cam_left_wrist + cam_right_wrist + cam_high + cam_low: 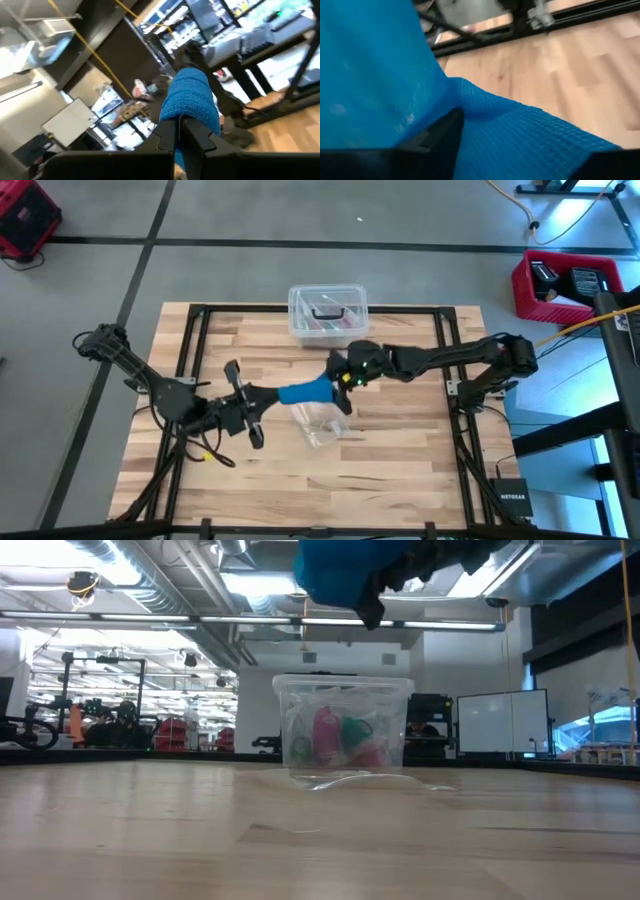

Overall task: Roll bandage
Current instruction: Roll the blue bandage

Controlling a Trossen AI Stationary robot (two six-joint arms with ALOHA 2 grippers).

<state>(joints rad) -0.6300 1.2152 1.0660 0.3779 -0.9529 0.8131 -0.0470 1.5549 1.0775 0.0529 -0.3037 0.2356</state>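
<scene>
I hold the bandage [304,391] up in the air between my two arms, above the middle of the counter [400,480] and clear of its wood. My left jaws [268,394] come in from the counter's left side and are pressed together on one end of the blue fabric; from the left wrist the two dark fingers [167,135] close side by side on the band, which bulges into a thick blue wad [192,100] just past them. My right jaws [340,385] reach in from the right side and stand open at the other end, the blue weave [520,135] bunched right against my fingers.

Under the bandage, on the wood, lies a small clear plastic bag [322,423].

Farther back, near the middle of the far edge, stands a clear lidded box [327,311] with pink and green things inside [340,735].
</scene>
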